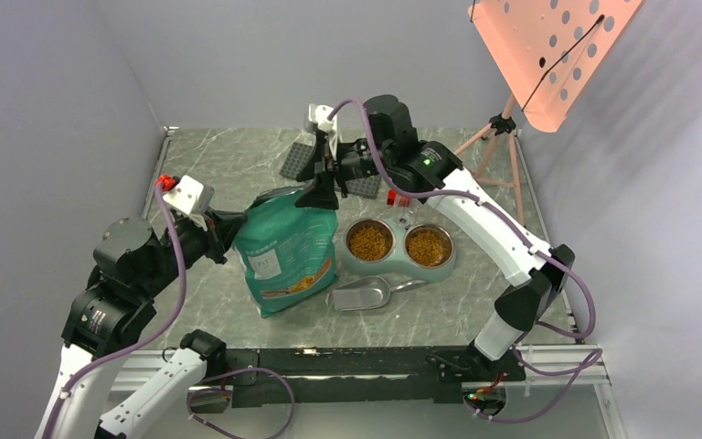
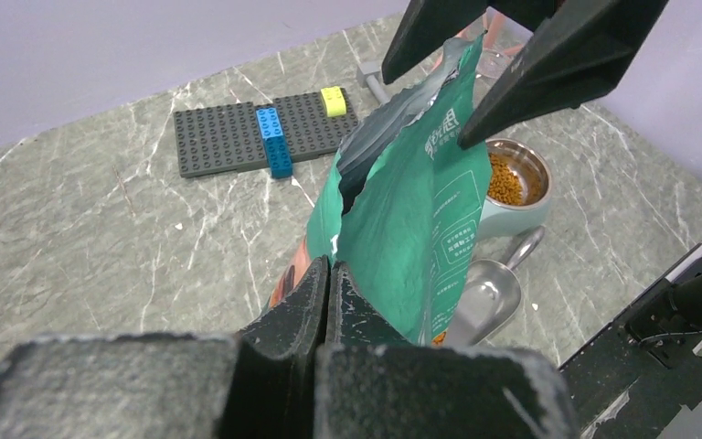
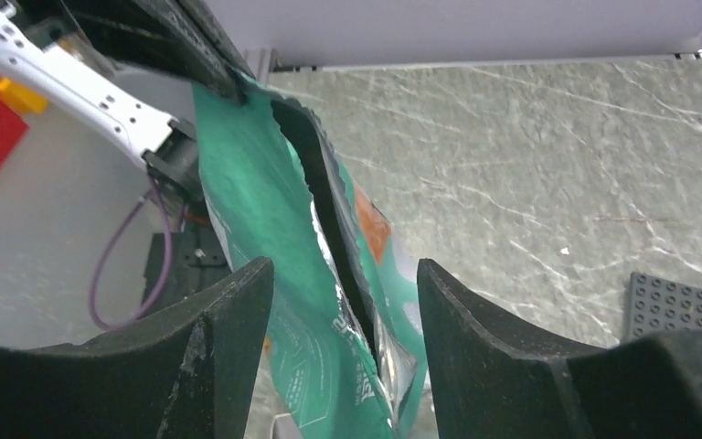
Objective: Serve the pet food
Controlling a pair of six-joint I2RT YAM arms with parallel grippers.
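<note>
The pet food (image 1: 370, 240) fills both steel bowls of the grey-green dish (image 1: 400, 267); one filled bowl (image 2: 505, 180) also shows in the left wrist view. The teal pouch (image 1: 288, 247) stands upright left of the dish, its top torn open. My left gripper (image 1: 238, 227) is shut on the pouch's upper left corner (image 2: 329, 265). My right gripper (image 1: 318, 197) is open, its fingers (image 3: 238, 320) on either side of the pouch's upper right corner (image 3: 329, 274) with a gap on each side. A metal scoop (image 1: 363, 294) lies empty in front of the dish.
A dark grey stud baseplate (image 2: 238, 137) with blue and yellow bricks lies behind the pouch. A tripod (image 1: 494, 146) with an orange perforated board (image 1: 548, 46) stands at the back right. The black rail (image 1: 347, 361) runs along the near edge.
</note>
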